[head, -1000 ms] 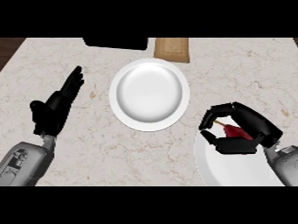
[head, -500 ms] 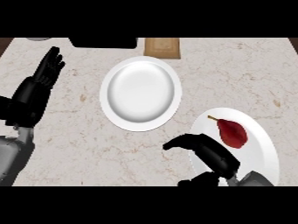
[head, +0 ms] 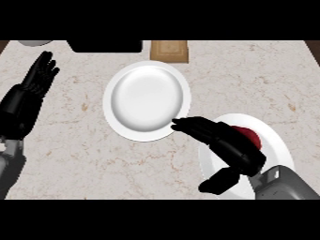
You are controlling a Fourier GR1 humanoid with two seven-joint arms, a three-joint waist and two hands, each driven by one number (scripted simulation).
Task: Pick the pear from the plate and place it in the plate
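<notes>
Right hand hovering over the pear, nothing gripped yet.

Marble counter [head: 273,75] carrying two white plates: the empty plate [head: 147,101] at centre, the near plate [head: 277,140] at lower right holding one red pear [head: 248,136]. Right hand [head: 224,143] is stretching relaxed, uncurled fingers across that plate, covering part of the fruit; left hand [head: 25,101] is resting at the left edge, fingers straight. To do this well: centre the palm above the pear, curl around its body, then lift straight up.

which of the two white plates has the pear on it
The plate at the lower right, partly under the right hand, holds the red pear. The centre plate is bare.
</notes>
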